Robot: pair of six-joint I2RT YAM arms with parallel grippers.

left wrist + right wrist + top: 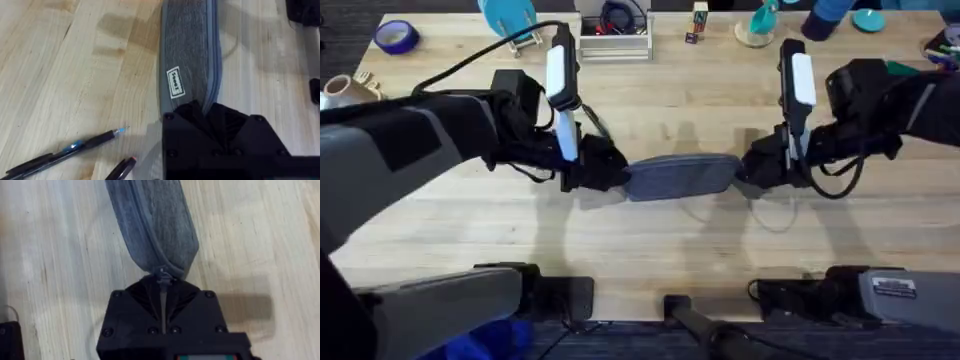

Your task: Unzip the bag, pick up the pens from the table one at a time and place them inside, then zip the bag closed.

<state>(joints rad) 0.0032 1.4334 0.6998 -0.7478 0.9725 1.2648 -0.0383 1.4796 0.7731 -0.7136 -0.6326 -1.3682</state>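
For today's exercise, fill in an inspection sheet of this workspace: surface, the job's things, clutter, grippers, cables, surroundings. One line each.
Surface: light wooden plank table, bare at the front.
Job's things: grey-blue fabric pencil pouch held just above mid-table between the grippers, zipper apparently closed; two dark pens lie on the wood beside its left end.
Clutter: purple tape roll, white bin and small teal items along the far edge.
Grippers: left gripper shut on the pouch's end; right gripper shut on the zipper pull at the other end.
Cables: black cable loops over the left arm.
Surroundings: dark floor past the table's edges, blue cloth at the front left.
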